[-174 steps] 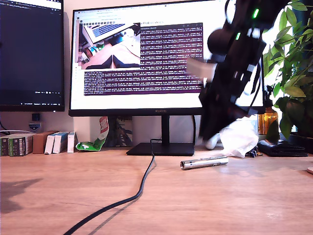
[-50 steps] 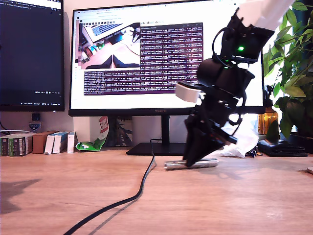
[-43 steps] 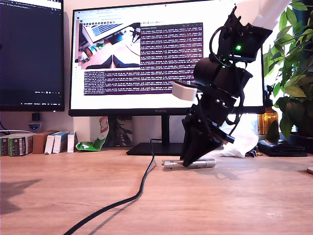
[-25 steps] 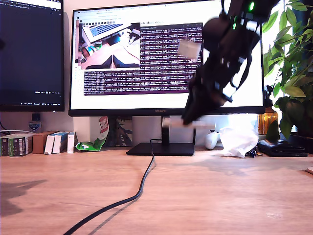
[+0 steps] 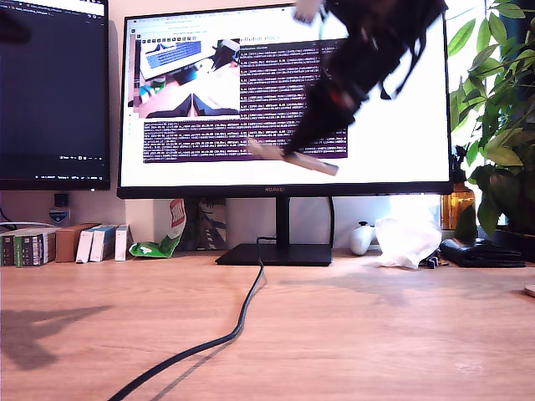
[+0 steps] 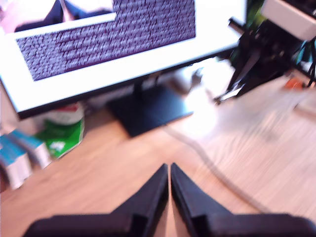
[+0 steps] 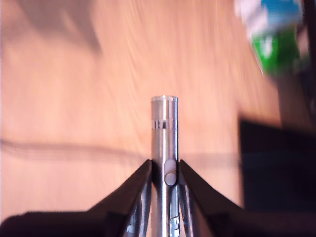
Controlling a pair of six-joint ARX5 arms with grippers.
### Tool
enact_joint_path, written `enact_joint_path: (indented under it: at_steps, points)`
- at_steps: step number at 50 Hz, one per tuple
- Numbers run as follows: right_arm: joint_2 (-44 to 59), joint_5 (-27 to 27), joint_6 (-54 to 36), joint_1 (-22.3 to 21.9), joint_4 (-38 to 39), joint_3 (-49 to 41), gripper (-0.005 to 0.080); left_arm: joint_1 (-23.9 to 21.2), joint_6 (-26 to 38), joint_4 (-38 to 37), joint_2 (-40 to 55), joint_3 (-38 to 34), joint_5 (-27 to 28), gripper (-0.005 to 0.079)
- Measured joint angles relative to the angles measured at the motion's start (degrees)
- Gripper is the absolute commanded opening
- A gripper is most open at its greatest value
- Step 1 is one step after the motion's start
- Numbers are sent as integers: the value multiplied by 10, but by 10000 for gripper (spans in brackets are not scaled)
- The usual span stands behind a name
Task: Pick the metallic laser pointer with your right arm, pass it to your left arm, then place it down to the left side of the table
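Gripping slim shiny laser pointer, my second gripper.

Bright monitor glare, heavy motion blur throughout.

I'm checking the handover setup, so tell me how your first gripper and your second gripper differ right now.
My second gripper is shut on the metallic laser pointer; my first gripper is shut on nothing, its fingertips nearly touching. In the exterior view my second gripper holds the pointer high in front of the monitor, while my first gripper isn't clearly visible there. Both have pointed black fingers.
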Motion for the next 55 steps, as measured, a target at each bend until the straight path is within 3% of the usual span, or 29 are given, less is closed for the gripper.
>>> enact_joint_path:
  at_steps: [12, 20, 29, 46, 55]
  points:
    - [-37, -81, 56, 21, 9, 0, -11, 0, -101, 117, 0, 0, 45, 199]
    - [-77, -138, 108, 29, 47, 0, -11, 0, -166, 206, 0, 0, 60, 217]
    - [-147, -165, 163, 49, 124, 0, -11, -5, -230, 325, 10, 0, 92, 249]
    - [-178, -169, 231, 100, 207, 0, -11, -59, -370, 579, 102, 1, 106, 255]
    - [-176, -168, 237, 112, 223, 0, -11, -83, -412, 661, 132, 1, 104, 298]
